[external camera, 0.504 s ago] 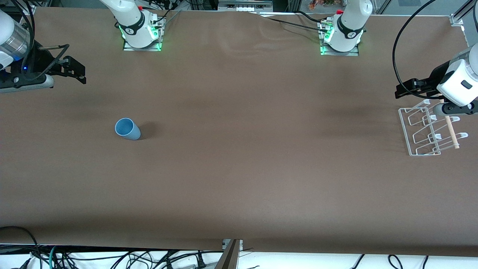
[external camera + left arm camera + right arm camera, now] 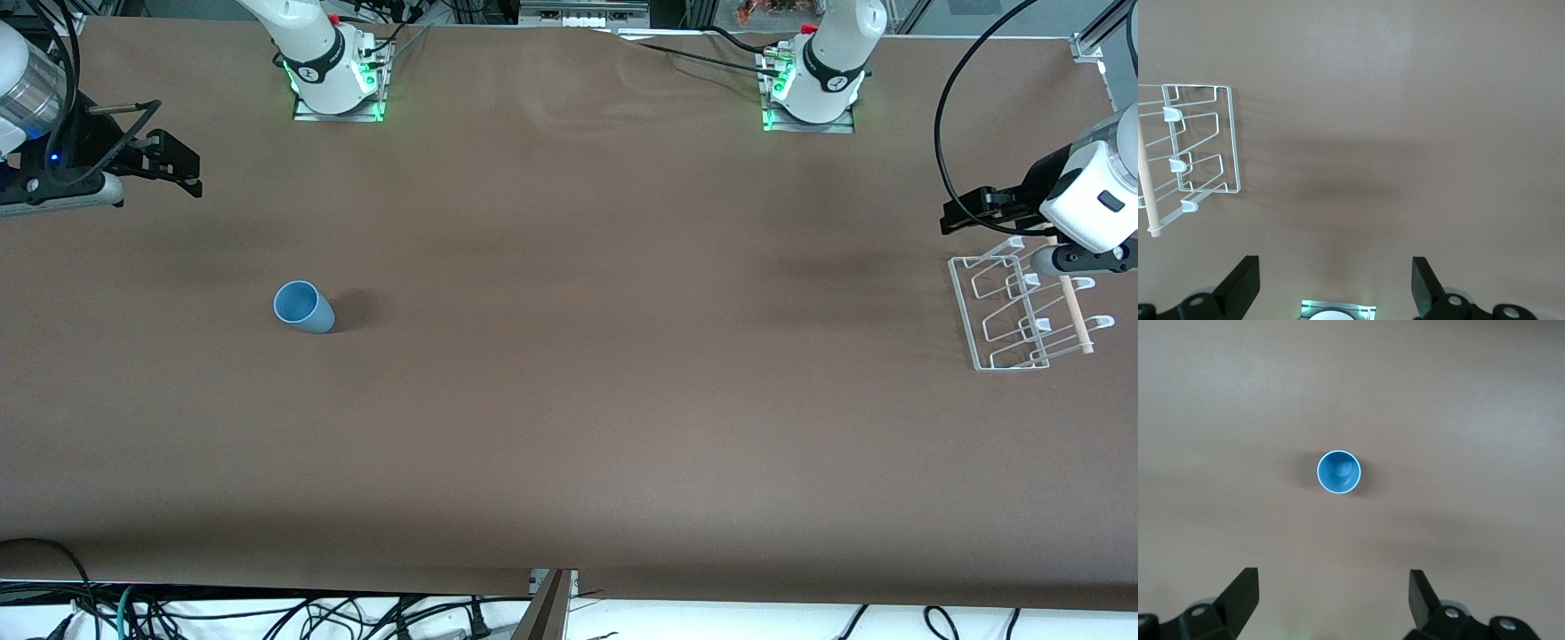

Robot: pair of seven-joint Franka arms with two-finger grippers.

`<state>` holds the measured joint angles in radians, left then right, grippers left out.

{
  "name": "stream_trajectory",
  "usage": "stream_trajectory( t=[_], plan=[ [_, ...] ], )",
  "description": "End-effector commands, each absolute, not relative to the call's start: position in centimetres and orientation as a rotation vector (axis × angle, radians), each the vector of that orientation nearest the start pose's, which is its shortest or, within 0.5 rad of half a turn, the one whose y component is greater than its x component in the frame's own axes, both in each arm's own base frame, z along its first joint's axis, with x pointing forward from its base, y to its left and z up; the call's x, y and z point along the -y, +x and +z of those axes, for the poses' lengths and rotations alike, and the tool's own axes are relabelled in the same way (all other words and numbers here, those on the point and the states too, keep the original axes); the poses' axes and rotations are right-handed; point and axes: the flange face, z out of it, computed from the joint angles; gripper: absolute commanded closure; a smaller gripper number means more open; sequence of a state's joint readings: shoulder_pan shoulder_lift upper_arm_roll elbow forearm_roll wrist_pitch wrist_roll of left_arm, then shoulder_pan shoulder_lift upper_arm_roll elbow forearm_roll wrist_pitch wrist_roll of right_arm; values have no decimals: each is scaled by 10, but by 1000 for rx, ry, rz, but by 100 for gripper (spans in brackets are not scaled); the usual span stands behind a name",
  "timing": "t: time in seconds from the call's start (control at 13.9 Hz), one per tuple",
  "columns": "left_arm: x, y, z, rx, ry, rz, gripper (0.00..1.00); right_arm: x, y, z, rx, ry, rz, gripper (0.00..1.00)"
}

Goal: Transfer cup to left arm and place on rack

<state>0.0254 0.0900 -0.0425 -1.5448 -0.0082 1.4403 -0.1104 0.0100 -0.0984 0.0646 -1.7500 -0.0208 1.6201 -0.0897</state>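
Light-blue smooth tapered cup (image 2: 303, 308) stands upright, mouth up.

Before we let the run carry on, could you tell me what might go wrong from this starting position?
1. The cup stands upright and unsupported on the table; an off-centre descent of the open right gripper could tip it.
2. The rack lies well below the open left gripper and off to its side; that arm might clip its wire loops on the way down.
3. The cup looks smooth and tapered, so it may slip at handover.
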Motion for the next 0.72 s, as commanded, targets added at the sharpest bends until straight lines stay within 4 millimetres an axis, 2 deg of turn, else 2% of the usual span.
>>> stream_trajectory(
  t=[0.0, 0.36, 0.5, 0.65],
  plan=[
    [10, 568, 581, 162, -3147, 291, 0, -34, 521, 596, 256, -3141, 66, 1],
    [10, 568, 581, 162, -3147, 291, 0, -31, 519, 603, 248, -3142, 49, 1],
    [10, 568, 581, 162, -3147, 291, 0, -22, 520, 607, 217, -3143, 32, 1],
    [10, 568, 581, 162, -3147, 291, 0, -21, 521, 602, 217, -3142, 49, 1]
  ],
)
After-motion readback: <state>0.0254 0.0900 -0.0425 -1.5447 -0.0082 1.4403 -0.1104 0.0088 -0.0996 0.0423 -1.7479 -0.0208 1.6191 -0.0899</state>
